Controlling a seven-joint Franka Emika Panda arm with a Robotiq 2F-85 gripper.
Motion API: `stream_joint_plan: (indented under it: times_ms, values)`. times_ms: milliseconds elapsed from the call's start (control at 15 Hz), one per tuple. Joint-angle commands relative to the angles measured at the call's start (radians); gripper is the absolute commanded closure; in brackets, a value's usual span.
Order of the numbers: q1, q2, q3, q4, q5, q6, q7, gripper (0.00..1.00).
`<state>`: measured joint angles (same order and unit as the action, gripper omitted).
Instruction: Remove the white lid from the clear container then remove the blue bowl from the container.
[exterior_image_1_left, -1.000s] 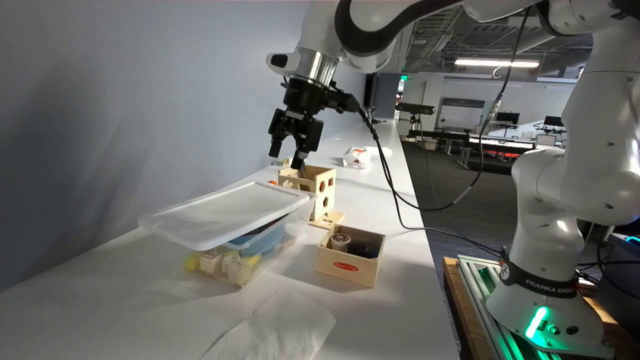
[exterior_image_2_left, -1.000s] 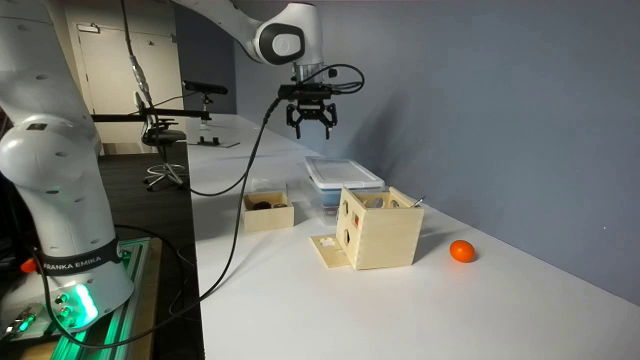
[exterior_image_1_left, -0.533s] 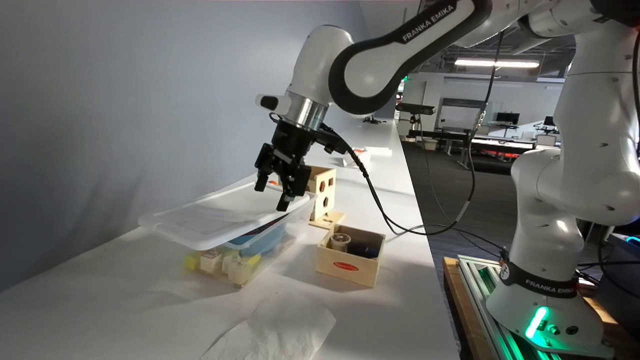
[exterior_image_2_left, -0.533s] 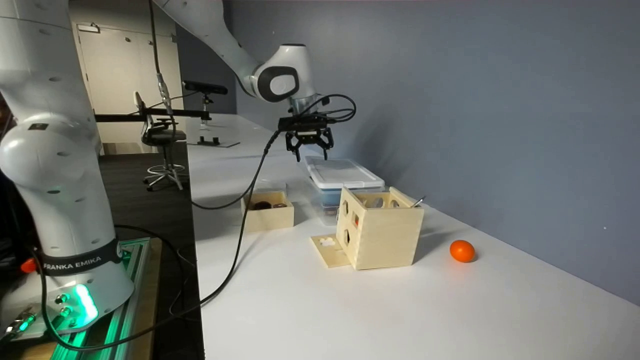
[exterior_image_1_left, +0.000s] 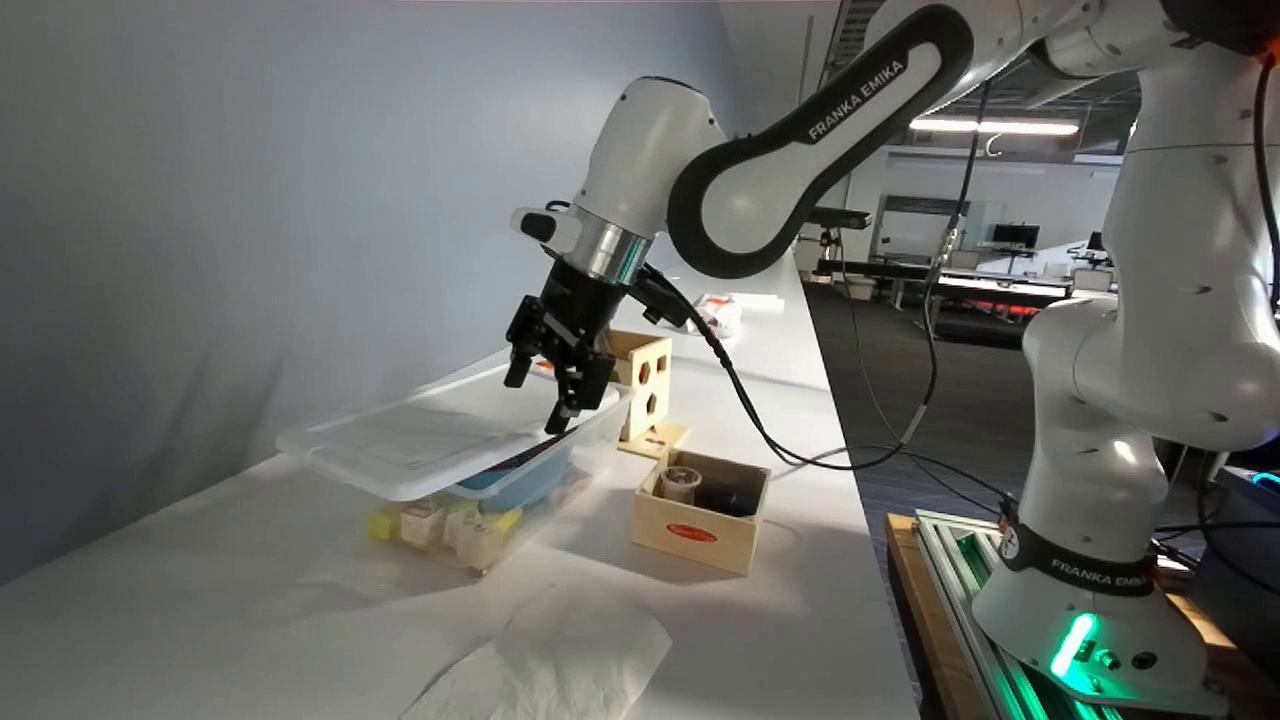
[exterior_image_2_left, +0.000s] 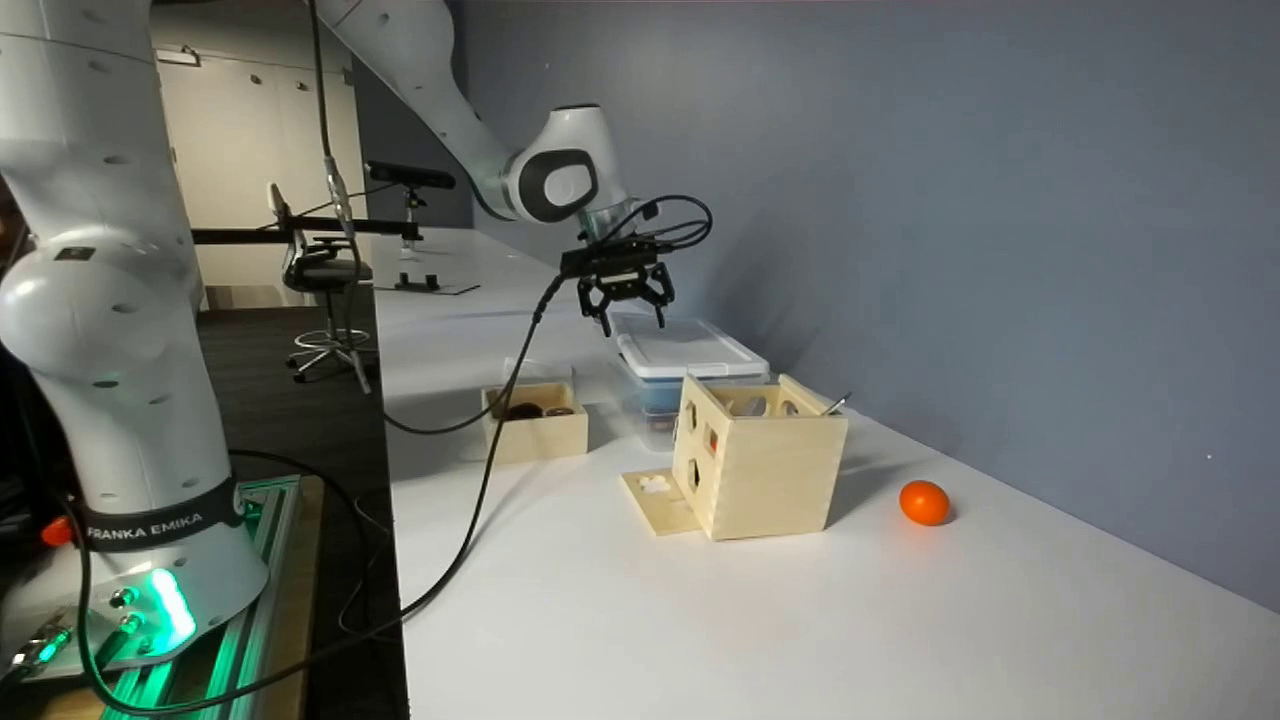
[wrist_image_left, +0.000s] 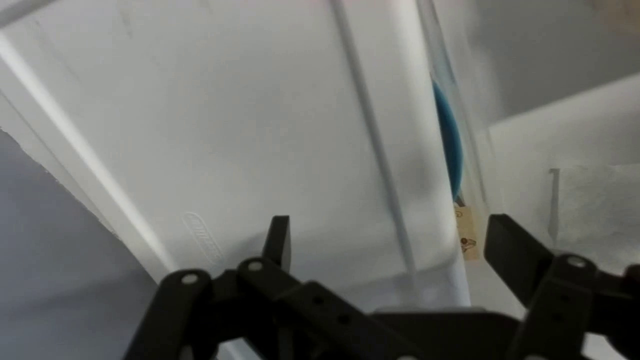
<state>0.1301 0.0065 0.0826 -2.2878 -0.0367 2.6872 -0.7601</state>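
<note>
The white lid lies askew on top of the clear container. It also shows in an exterior view and fills much of the wrist view. The blue bowl sits inside the container under the lid, mostly hidden. A strip of its rim shows past the lid's edge in the wrist view. My gripper is open and empty, tilted, just above the lid. In the wrist view its fingers stand on both sides of the lid's long edge. Contact with the lid cannot be told.
A wooden shape-sorter box stands close beside the container. A small open wooden box holds round items. An orange ball lies near the wall. A white cloth or paper lies on the table. The wall runs close behind the container.
My gripper has come down toward the lid and tilted, with most of the motion in the first half second. It stays open. The lid, container and bowl have not moved.
</note>
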Motion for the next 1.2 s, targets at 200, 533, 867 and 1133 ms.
stream_joint_plan:
  times_ms: [200, 533, 867, 1133]
  values:
    - [-0.005, 0.026, 0.019, 0.004, -0.139, 0.009, 0.086, 0.0]
    - [-0.003, 0.04, 0.023, 0.016, -0.2, 0.023, 0.142, 0.0]
    - [-0.003, 0.053, 0.024, 0.035, -0.22, 0.023, 0.171, 0.0]
    - [-0.004, 0.072, 0.025, 0.061, -0.214, 0.016, 0.165, 0.0]
